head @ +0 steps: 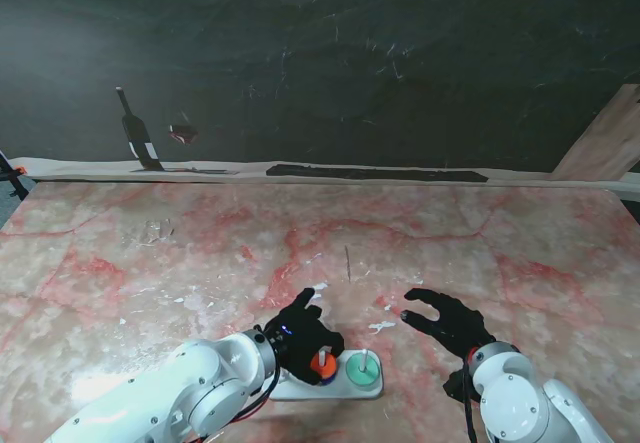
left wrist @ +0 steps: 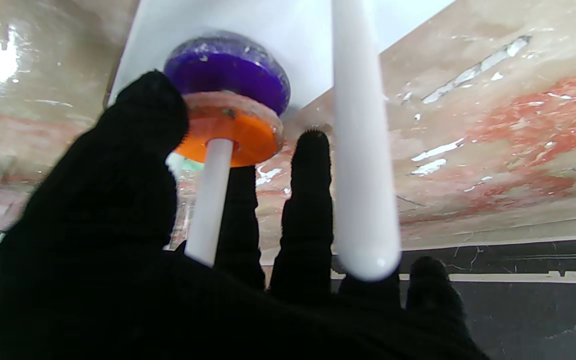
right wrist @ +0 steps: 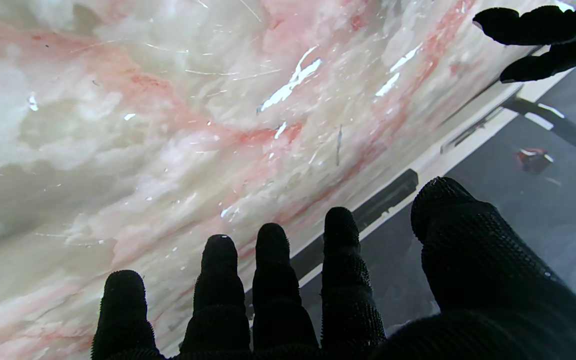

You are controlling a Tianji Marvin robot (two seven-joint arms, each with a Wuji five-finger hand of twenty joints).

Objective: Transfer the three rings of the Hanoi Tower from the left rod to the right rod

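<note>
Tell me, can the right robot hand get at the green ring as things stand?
Probably yes. The green ring sits alone on its rod at the base's right end, and the right robot hand hovers open just beside it with nothing between them. The left robot hand is over the orange ring.

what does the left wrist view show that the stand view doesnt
Only the left wrist view clearly shows the purple ring under the orange ring, and a bare white rod beside them. Only the stand view shows the green ring on its own rod and the right hand open, off to the right. Both show the left hand at the orange ring and the white base.
</note>
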